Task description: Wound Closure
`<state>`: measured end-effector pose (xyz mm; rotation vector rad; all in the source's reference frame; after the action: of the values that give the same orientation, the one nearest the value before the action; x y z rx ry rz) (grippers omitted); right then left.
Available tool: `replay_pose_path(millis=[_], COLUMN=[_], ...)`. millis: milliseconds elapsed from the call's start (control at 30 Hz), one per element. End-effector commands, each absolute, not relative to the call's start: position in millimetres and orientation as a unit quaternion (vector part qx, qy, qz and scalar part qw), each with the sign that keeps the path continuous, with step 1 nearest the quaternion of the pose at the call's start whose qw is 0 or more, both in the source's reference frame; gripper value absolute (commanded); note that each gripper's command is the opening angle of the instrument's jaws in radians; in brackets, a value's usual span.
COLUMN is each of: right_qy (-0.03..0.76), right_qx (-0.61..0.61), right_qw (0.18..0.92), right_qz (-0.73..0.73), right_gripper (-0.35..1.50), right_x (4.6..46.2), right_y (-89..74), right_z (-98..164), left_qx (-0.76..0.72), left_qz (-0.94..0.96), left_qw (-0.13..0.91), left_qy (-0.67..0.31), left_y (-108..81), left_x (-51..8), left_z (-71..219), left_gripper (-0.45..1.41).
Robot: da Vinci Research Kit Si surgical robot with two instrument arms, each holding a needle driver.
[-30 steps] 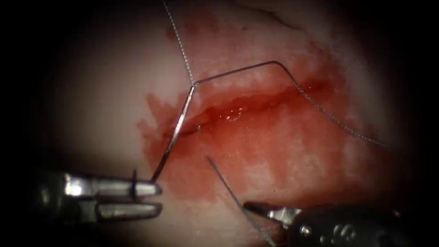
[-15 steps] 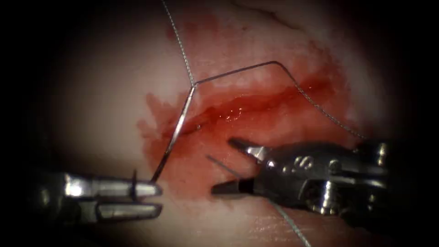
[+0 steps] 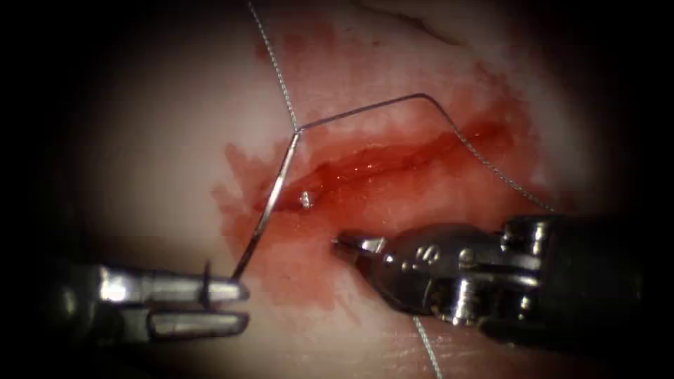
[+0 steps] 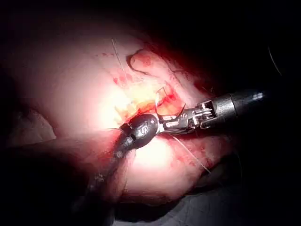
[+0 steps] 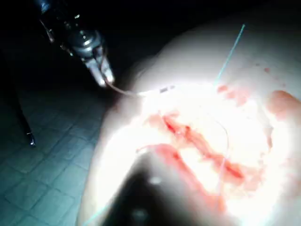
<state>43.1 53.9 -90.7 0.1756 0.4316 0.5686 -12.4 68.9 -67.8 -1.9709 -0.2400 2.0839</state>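
Right tool now over thread

The cut is seen running across the middle of the tissue, with fluid lying on and below it. The needle is held near one end by the left tool, low on the left, and is laid slantwise up across the cut's left end, over the tissue. From the needle's upper end the thread is led right above the cut, then down across it to the right. The right tool is placed below the cut, right of the needle, its jaws closed on a thread end trailing down behind it
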Motion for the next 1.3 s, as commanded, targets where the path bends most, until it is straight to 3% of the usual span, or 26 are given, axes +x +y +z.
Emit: replay_pose_path(millis=[33,600,1067,1100,1133,1233,1300], right_qy=[0.214,0.209,0.195,0.213,0.219,0.265,0.280], right_qx=[0.088,0.173,0.202,0.176,0.166,0.150,0.149], right_qw=[0.933,0.941,0.943,0.947,0.947,0.935,0.929], right_qz=[0.276,0.202,0.179,0.162,0.165,0.183,0.189], right_gripper=[-0.35,-0.35,-0.35,0.81,1.16,1.42,1.45], right_x=[43.9,39.2,38.9,38.9,38.9,37.0,35.7], right_y=[53.8,47.0,45.9,46.3,46.7,49.9,51.1], right_z=[-91.1,-98.2,-99.0,-98.8,-98.7,-99.6,-100.6], left_qx=[-0.679,-0.680,-0.680,-0.680,-0.680,-0.680,-0.681], left_qz=[0.717,0.717,0.717,0.717,0.717,0.716,0.716], left_qw=[0.131,0.131,0.131,0.131,0.131,0.131,0.131], left_qy=[-0.082,-0.083,-0.083,-0.083,-0.083,-0.084,-0.086], left_y=[69.3,69.4,69.4,69.4,69.4,69.5,69.7], left_x=[-13.0,-12.9,-12.9,-12.9,-12.9,-12.7,-12.5], left_z=[-67.3,-67.5,-67.5,-67.5,-67.5,-67.6,-67.7], left_gripper=[-0.35,-0.35,-0.35,-0.35,-0.35,-0.35,-0.35])
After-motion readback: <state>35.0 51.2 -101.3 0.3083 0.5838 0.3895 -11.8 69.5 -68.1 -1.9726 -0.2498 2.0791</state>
